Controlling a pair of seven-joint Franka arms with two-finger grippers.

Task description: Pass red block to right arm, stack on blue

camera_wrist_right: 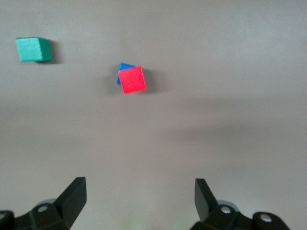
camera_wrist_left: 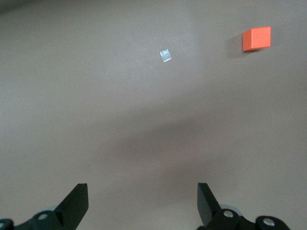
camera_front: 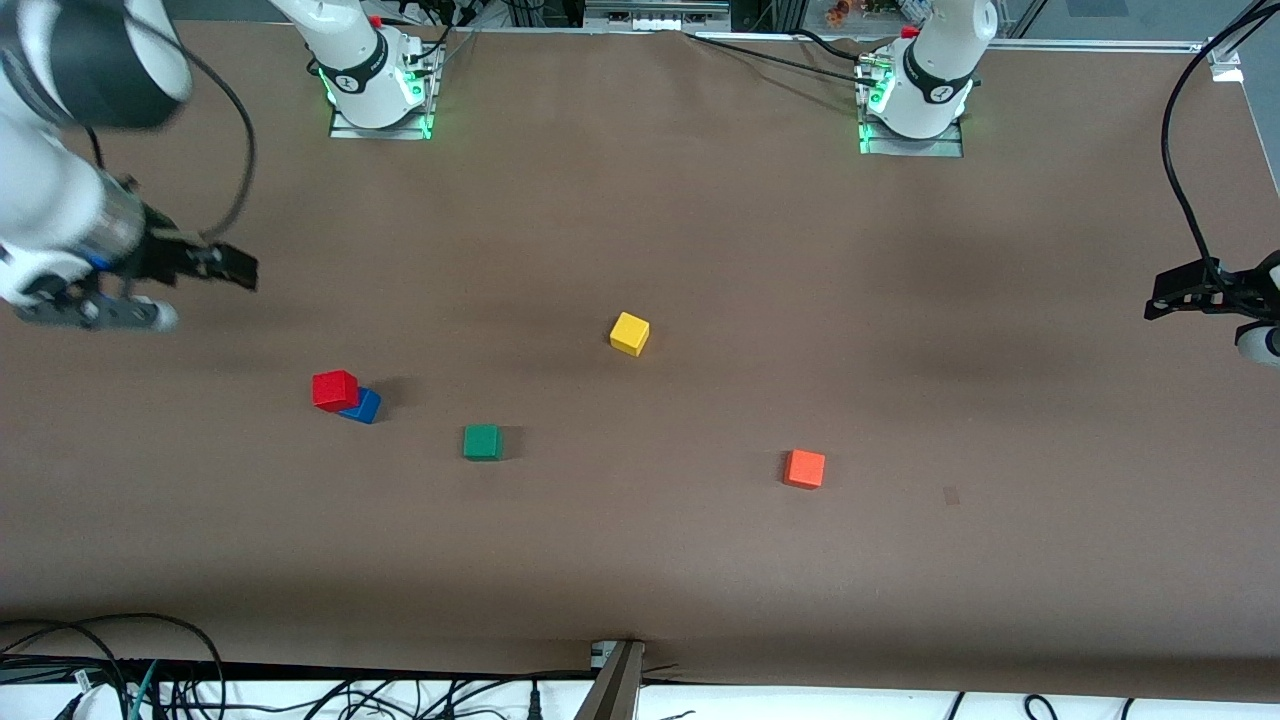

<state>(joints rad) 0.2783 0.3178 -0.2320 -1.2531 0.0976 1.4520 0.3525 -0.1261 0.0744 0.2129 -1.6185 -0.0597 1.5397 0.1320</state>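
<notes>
The red block sits on top of the blue block, turned a little askew, toward the right arm's end of the table. Both show in the right wrist view, red over blue. My right gripper is open and empty, raised over bare table at the right arm's end, away from the stack. My left gripper is open and empty, raised at the left arm's end of the table. Its fingertips frame bare table.
A yellow cube lies mid-table. A green cube lies near the stack, also in the right wrist view. An orange cube lies toward the left arm's end, seen in the left wrist view with a small tape scrap.
</notes>
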